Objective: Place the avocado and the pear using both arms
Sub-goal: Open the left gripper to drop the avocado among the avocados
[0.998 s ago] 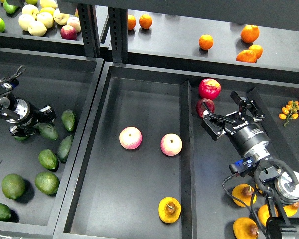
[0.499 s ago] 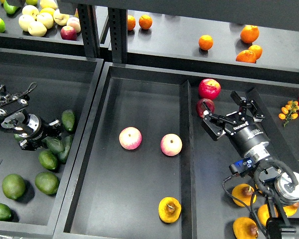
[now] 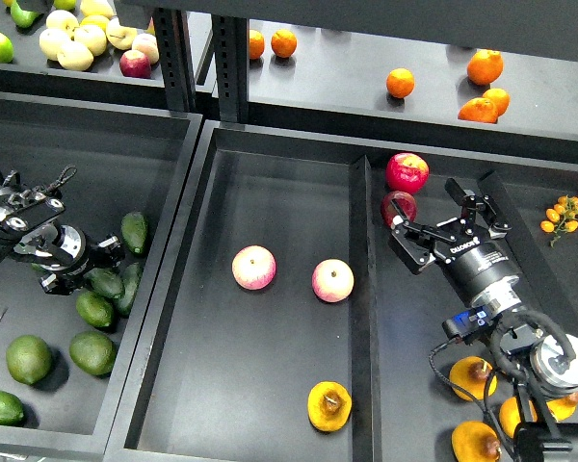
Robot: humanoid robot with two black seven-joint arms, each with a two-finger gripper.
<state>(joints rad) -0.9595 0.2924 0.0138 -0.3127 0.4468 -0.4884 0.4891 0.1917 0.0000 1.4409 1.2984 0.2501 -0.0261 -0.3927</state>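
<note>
Left pincer [image 3: 104, 258] is down among the avocados, and I can't tell if it's spread or pinching; an avocado [image 3: 104, 282] sits right under its tip. Right pincer [image 3: 441, 223] is spread wide, nothing in it, with the pear [image 3: 328, 405] well below-left in the middle bin [image 3: 270, 183].

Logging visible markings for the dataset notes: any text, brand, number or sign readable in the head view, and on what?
"DAUGONG" or close to it: white lettering on the black body of the right gripper, too small to be sure of every letter.
Left gripper: no readable marking; it is dark.
Fruit, trays and shelf: no labels, numbers or signs that I can see.
</note>
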